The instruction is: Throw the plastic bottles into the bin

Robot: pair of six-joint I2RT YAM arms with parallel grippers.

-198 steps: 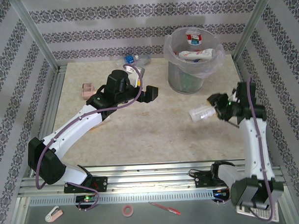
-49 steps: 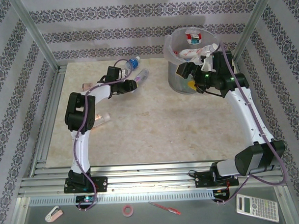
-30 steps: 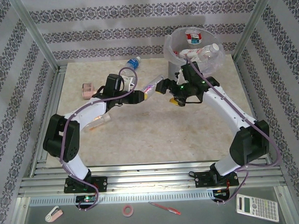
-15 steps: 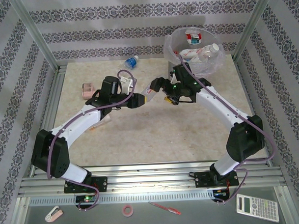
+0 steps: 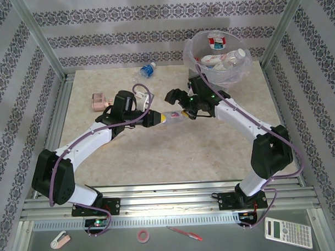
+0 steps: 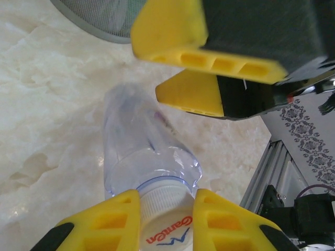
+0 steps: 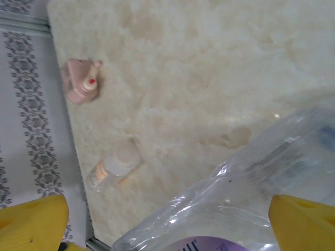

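I'm watching a handover over the middle of the desk (image 5: 157, 159). The left tool (image 5: 151, 118) pinches a bottle (image 5: 172, 116) by its cap (image 6: 165, 203). The right tool (image 5: 181, 104) stands wide around its other end, not yet closed. Next, I reckon, the right must clamp, the left let go, then the bottle goes to the bin (image 5: 191, 53).

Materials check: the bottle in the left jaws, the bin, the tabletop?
Bottle: thin clear plastic, glossy; the table shows through it. The ribbed cap is opaque white.
Bin: seemingly fine grey mesh, likely metal, lined with a crinkly clear film bag.
Tabletop: beige marble pattern with a slight sheen; laminate or vinyl, can't tell.
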